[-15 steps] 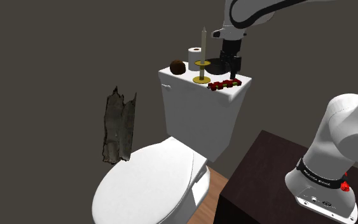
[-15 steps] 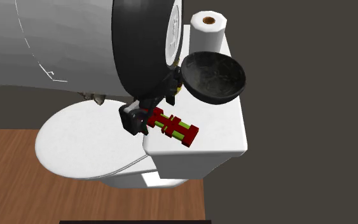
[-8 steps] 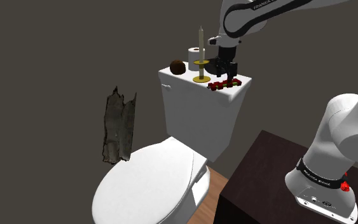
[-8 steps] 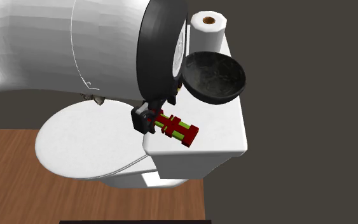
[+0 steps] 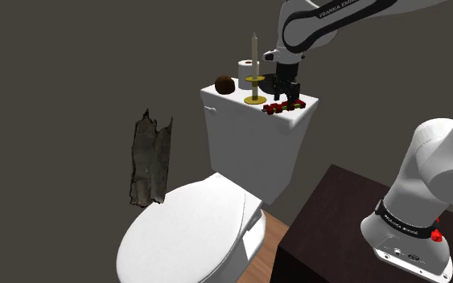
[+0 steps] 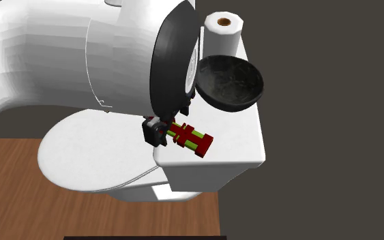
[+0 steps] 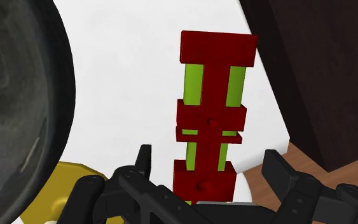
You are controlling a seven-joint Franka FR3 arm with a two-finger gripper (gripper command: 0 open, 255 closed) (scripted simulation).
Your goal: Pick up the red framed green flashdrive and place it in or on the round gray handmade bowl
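You've got gripper (image 7: 209,164) low at toilet tank lid (image 6: 246,144), fingers apart, straddling one end of red/green flashdrive (image 7: 212,114) w/o touching. Drive lies flat on lid nr its edge, dark gray bowl (image 6: 230,82) close by on same lid.

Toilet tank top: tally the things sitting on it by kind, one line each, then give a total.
Flash drive: 1
Bowl: 1
Toilet paper roll: 1
Candle in a holder: 1
Brown ball: 1
Total: 5
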